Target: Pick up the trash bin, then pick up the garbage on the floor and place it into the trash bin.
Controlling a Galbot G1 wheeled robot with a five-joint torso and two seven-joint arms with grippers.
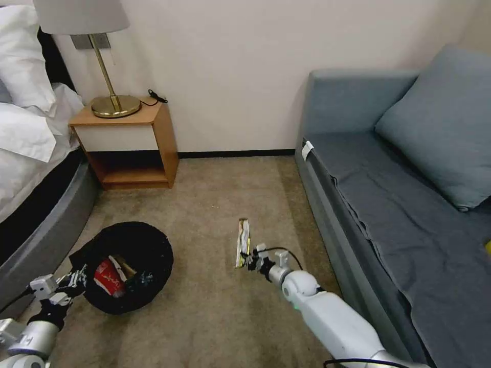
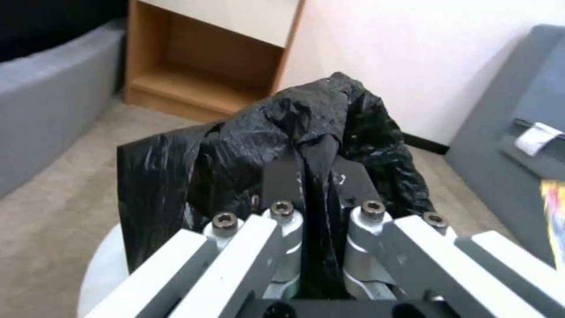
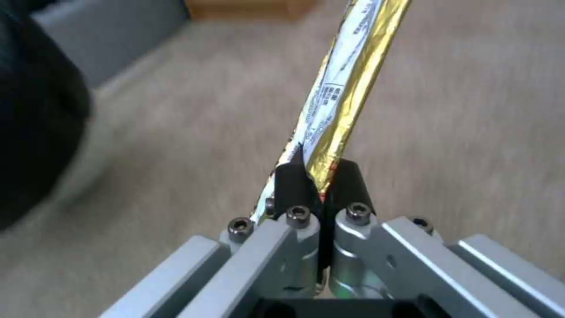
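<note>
Trash bin (image 1: pixel 128 266) pinched by left gripper (image 1: pixel 76 280) | right gripper (image 1: pixel 250 258) clamps foil wrapper (image 1: pixel 243 243) | beige carpet (image 1: pixel 215 204)

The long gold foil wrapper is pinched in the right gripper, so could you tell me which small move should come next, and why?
Probably carry the long gold foil wrapper leftward over the black-lined round trash bin: the right gripper is shut on it, and the left gripper holds the bin's rim.

A brass lamp (image 1: pixel 108 92) with a pale shade stands on a wooden nightstand (image 1: pixel 128 143) at upper left of the frame, a black cable (image 1: pixel 156 97) trailing off its top. White bedding (image 1: pixel 25 117) fills the far left edge. A grey-blue sofa (image 1: pixel 388 204) with a matching cushion (image 1: pixel 440 122) occupies the right. Beige carpet (image 1: pixel 215 194) covers the floor.
</note>
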